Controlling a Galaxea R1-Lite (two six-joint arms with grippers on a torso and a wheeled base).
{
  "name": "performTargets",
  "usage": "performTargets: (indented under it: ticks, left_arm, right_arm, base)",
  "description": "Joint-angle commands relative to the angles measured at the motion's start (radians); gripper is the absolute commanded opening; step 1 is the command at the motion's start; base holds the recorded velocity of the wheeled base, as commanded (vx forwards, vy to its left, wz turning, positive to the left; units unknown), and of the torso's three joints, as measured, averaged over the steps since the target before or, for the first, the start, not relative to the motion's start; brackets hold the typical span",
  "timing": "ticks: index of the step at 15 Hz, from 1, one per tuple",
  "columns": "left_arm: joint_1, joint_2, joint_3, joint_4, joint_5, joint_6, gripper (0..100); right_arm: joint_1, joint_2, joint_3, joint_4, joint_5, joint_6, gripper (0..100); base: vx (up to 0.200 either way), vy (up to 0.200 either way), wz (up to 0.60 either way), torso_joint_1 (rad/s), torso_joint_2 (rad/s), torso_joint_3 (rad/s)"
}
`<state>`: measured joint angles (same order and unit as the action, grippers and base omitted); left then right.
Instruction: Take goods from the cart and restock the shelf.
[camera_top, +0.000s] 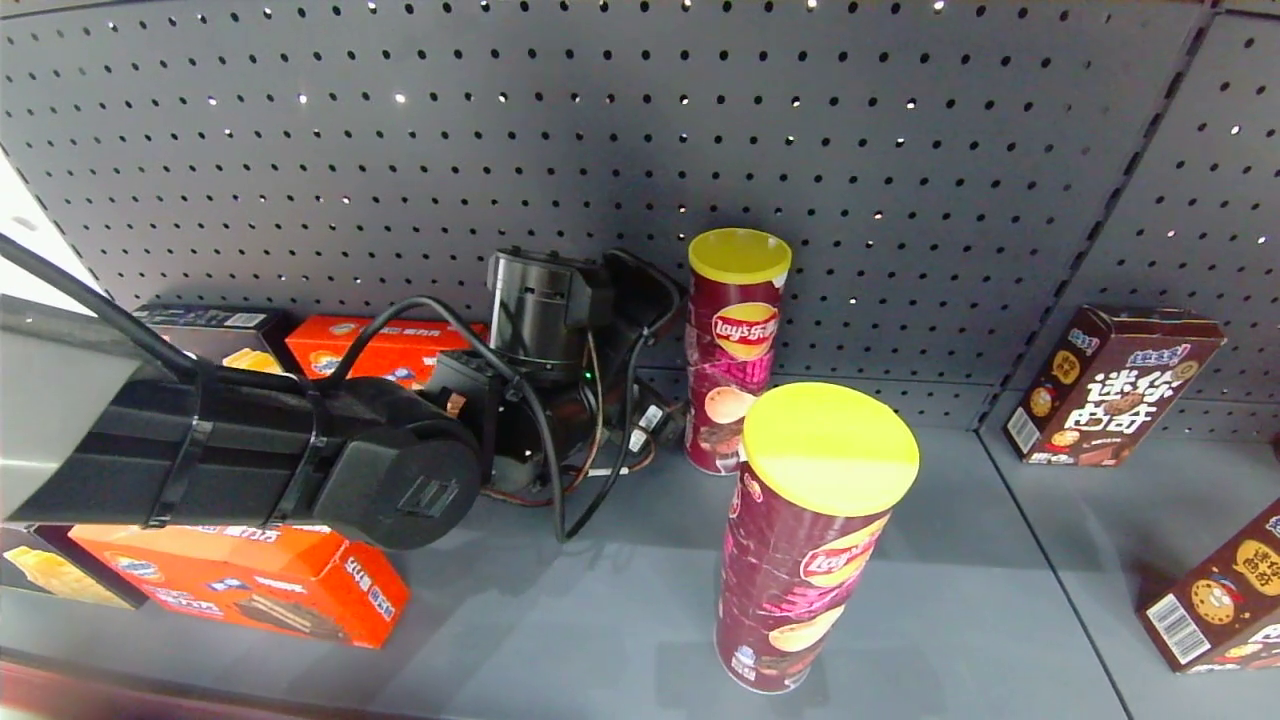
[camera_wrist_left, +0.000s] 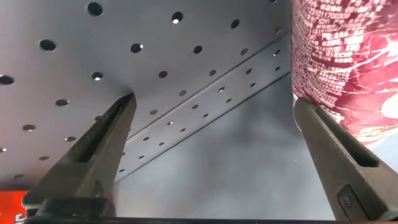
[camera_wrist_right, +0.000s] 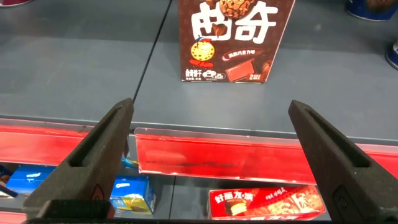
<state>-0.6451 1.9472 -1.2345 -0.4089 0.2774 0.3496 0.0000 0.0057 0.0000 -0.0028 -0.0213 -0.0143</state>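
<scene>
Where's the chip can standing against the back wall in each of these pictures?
Head view: rear chip can, centre, against the pegboard.
Left wrist view: its maroon side, beside one tool finger.
Right wrist view: faces a brown cookie box instead.
Shared landmark: the pegboard, head and left wrist views.

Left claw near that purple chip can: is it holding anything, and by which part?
Nothing. The left claw is open and empty, beside the rear chip can.

Light glints through holes in the dark grey pegboard wall (camera_top: 400, 150).
</scene>
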Motion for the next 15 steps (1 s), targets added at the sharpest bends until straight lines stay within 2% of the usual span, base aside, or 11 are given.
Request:
performTargets:
  ticks: [1, 6, 10, 13, 14, 15]
  left_arm:
    - [-0.008, 0.004, -0.005, -0.001, 0.0, 0.0, 100]
    - [-0.018, -0.011, 0.006, -0.001, 0.003, -0.003, 100]
    - [-0.007, -0.131, 0.021, 0.012, 0.002, -0.001, 100]
    - [0.005, -0.304, 0.161, 0.016, 0.006, -0.004, 100]
    - [0.005, -0.304, 0.161, 0.016, 0.006, -0.004, 100]
    - [0.007, -0.381, 0.221, 0.012, 0.011, -0.004, 100]
  right_arm:
    - [0.0, 0.0, 0.0, 0.0, 0.0, 0.0, 100]
    - [0.0, 0.0, 0.0, 0.0, 0.0, -0.001, 100]
    - [0.0, 0.0, 0.0, 0.0, 0.0, -0.001, 100]
    - [0.0, 0.002, 0.0, 0.0, 0.0, -0.001, 100]
    - [0.0, 0.002, 0.0, 0.0, 0.0, -0.001, 100]
    - [0.0, 0.0, 0.0, 0.0, 0.0, 0.0, 100]
  base:
    - [0.0, 0.0, 0.0, 0.0, 0.0, 0.0]
    - [0.0, 0.0, 0.0, 0.0, 0.0, 0.0]
    - [0.0, 0.0, 0.0, 0.0, 0.0, 0.0]
    - [0.0, 0.0, 0.0, 0.0, 0.0, 0.0]
    - [0.0, 0.0, 0.0, 0.0, 0.0, 0.0]
    - [0.0, 0.0, 0.0, 0.0, 0.0, 0.0]
